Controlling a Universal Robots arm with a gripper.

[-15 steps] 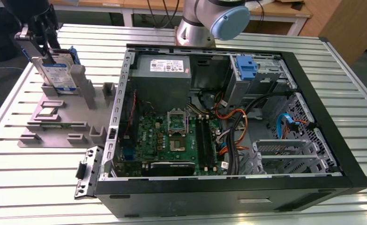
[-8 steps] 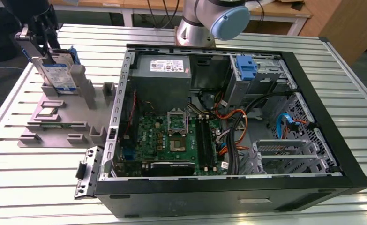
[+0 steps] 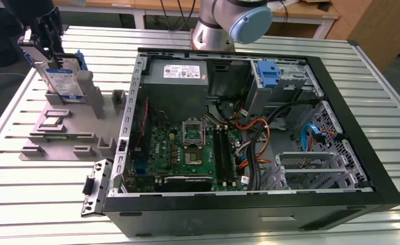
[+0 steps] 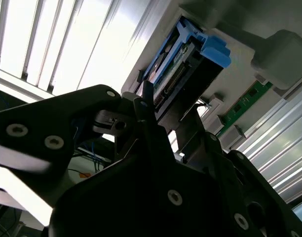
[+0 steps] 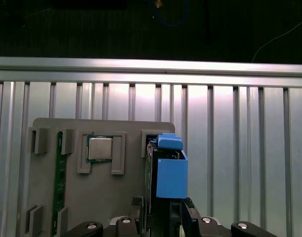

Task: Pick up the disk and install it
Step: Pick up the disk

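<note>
The disk (image 3: 60, 79), silver with a white-and-blue label and blue rails, stands on edge in a slot of the grey fixture (image 3: 56, 140) at the exterior view's left. My black gripper (image 3: 40, 41) is on its upper end. In the first wrist view the disk (image 5: 169, 170) runs between the gripper (image 5: 163, 213) fingers, which lie against both of its faces. The second wrist view shows the disk's connector edge and blue rail (image 4: 190, 57) just past the gripper (image 4: 166, 106). The disk's lower end still sits between the fixture's posts.
An open computer case (image 3: 367, 153) lies to the exterior view's right of the fixture, with a blue latch piece (image 3: 269, 76) in its drive bay. A processor chip (image 5: 99, 148) and a memory stick (image 5: 58, 182) rest in the fixture. The arm's base (image 3: 227, 23) stands behind the case.
</note>
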